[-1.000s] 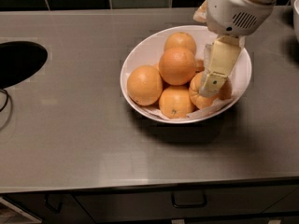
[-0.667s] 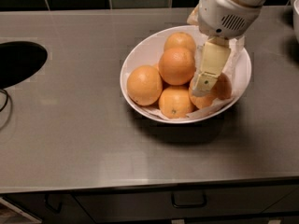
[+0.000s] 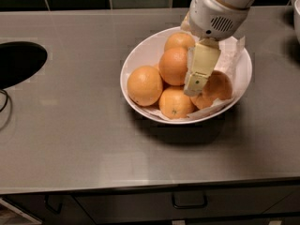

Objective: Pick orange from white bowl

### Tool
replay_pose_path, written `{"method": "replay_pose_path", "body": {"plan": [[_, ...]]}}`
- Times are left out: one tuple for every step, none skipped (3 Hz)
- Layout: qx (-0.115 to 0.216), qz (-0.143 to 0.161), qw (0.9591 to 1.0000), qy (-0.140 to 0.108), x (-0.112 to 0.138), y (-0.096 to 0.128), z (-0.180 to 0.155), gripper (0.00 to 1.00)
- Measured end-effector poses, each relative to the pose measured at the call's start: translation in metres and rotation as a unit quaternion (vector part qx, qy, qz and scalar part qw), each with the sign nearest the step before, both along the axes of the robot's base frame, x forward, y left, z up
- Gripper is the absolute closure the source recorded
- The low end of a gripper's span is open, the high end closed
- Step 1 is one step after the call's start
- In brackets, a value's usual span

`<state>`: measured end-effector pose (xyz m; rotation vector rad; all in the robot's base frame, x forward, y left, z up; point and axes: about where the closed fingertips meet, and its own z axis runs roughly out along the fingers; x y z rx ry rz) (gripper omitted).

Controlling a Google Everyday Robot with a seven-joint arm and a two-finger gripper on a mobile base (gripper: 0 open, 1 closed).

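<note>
- The gripper is reaching down into the bowl from the upper right, and its cream tip is lying across the left edge of the reddish orange.
- The gripper is spread, not pressed together or pinching anything. Whether it is touching the fruit is unclear.
- The reddish orange is sitting in the right part of the bowl, on the paper, close to the right rim and partly hidden behind the gripper.
- More fruits are sharing the bowl, among them:
  - The left orange is resting by the left wall.
  - The front orange, with a dark stem mark, is lying by the near rim.
  - The middle orange is sitting higher, on top of the others.
  - The back orange is lying behind it.
- The gripper is passing just right of the middle orange.
- The bowl is standing on a grey counter, right of centre.
- A dark opening is showing in the counter at the left edge, well apart from the bowl.
- Dark tiles are running along the back, and a drawer handle is showing below the counter's front edge.
</note>
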<state>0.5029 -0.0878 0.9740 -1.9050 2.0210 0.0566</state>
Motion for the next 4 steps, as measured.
{"method": "replay_pose_path", "body": {"plan": [[-0.002,-0.001,1.0,0.002,0.0052,0.0028,-0.0006,0.15],[-0.003,0.0,1.0,0.003,0.0104,0.0061,-0.0013,0.15],[-0.004,-0.001,1.0,0.004,0.0131,0.0067,-0.0024,0.2],[-0.003,-0.002,1.0,0.006,0.0146,0.0069,-0.0042,0.2]]}}
